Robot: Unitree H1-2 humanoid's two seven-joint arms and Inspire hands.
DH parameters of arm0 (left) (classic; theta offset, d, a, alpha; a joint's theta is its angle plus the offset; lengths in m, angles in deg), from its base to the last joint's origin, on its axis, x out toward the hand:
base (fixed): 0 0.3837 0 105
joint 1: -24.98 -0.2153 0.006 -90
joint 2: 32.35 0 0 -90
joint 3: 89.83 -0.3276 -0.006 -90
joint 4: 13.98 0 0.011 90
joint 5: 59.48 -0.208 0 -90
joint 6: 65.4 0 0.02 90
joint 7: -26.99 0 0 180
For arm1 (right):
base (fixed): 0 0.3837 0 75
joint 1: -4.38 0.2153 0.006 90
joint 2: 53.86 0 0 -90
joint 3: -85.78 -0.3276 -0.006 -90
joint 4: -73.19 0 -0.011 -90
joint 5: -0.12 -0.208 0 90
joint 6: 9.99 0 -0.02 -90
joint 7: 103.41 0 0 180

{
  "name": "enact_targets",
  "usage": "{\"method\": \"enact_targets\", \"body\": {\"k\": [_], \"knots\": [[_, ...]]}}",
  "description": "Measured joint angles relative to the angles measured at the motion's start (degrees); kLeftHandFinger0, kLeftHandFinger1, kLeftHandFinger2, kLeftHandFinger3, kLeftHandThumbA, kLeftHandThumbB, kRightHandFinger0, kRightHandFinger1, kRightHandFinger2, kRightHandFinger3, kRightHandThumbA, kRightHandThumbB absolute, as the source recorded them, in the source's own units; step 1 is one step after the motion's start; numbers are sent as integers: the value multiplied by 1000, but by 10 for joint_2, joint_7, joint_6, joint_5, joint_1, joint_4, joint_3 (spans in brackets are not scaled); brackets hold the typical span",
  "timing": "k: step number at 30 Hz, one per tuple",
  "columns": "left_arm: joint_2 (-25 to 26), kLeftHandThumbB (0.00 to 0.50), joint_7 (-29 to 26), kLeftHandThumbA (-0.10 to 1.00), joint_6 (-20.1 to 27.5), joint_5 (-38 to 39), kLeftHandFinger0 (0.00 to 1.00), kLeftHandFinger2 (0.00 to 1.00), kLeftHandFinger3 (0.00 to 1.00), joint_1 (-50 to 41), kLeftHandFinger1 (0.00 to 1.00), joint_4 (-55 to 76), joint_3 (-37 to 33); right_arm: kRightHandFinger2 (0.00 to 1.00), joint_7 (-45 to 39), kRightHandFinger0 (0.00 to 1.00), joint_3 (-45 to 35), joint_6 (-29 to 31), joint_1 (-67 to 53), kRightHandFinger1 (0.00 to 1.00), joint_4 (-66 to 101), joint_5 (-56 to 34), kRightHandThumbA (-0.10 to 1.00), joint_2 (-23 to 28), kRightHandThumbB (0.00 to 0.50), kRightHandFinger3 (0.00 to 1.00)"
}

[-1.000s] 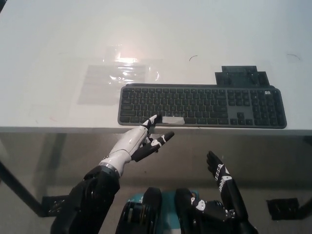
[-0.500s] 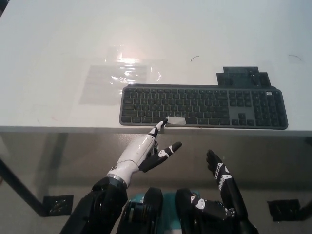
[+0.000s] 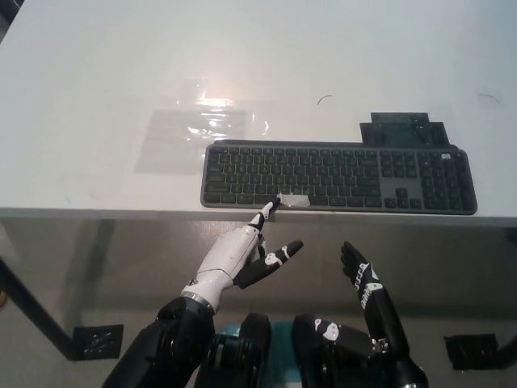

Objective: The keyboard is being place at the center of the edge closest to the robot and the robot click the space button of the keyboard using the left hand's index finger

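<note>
Flat dark-grey plastic keyboard (image 3: 339, 176) lies along the near edge of the white tabletop (image 3: 97, 97). White left hand (image 3: 238, 259) holds nothing, its index fingertip (image 3: 272, 207) stretched onto the left end of the pale-marked space bar (image 3: 292, 200); black right hand (image 3: 363, 283) idles below the table edge, fingers spread, empty. Board looks rigid, light and prone to skid on the smooth top, so no grasp: press straight down on the bar, light force, no forward shove
</note>
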Motion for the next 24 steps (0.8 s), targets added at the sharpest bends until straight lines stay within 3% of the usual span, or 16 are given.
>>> {"method": "enact_targets", "body": {"k": [3, 4, 6, 7, 11, 15, 17, 18, 19, 22, 24], "knots": [[2, 274, -2, 1000, 2, 1, 50, 218, 1000, 0, 40, 1, -2, 1000, 0, 1000, 0, 0, 0, 1000, 0, 0, 1000, 0, 440, 1000], [3, 260, -2, 1000, 1, 1, 2, 163, 1000, -1, 2, 6, -2, 1000, 0, 1000, 0, 0, 0, 1000, 0, 0, 1000, 0, 439, 1000], [6, 245, -1, 1000, -3, 1, 0, 66, 1000, -5, 0, 20, -3, 1000, 0, 1000, 0, 0, 0, 1000, 0, 0, 1000, 0, 431, 1000], [10, 257, 5, 1000, -10, 2, 0, 3, 1000, -14, 0, 47, -5, 1000, 0, 1000, 0, 0, 0, 1000, 0, 0, 1000, 0, 432, 1000], [21, 306, 42, 1000, -33, 2, 0, 0, 1000, -62, 0, 141, -14, 1000, 0, 1000, 0, 0, 0, 1000, 0, 0, 1000, 2, 412, 1000], [22, 323, 62, 1000, -44, 3, 0, 71, 1000, -94, 0, 231, -13, 1000, 0, 1000, 0, 0, 0, 1000, -1, 0, 1000, 2, 410, 1000], [22, 377, 66, 1000, -49, 4, 0, 61, 1000, -102, 0, 276, -11, 1000, 0, 1000, 0, 0, 0, 1000, -2, 0, 1000, 2, 412, 1000], [22, 396, 69, 1000, -51, 5, 0, 4, 1000, -106, 0, 300, -10, 1000, 0, 1000, 0, 0, 0, 1000, -2, 0, 1000, 2, 412, 1000], [22, 349, 71, 1000, -52, 6, 0, 0, 1000, -108, 0, 318, -9, 1000, 0, 1000, 0, 0, 0, 1000, -2, 0, 1000, 2, 412, 1000], [22, 327, 79, 1000, -57, 8, 0, 0, 1000, -116, 0, 389, -7, 1000, 1, 1000, 0, 0, -1, 1000, -3, 0, 1000, 2, 406, 1000], [22, 325, 83, 1000, -59, 10, 0, 3, 1000, -123, 0, 433, -6, 1000, 1, 1000, 0, 0, -1, 1000, -3, 0, 1000, 3, 434, 1000]]}}
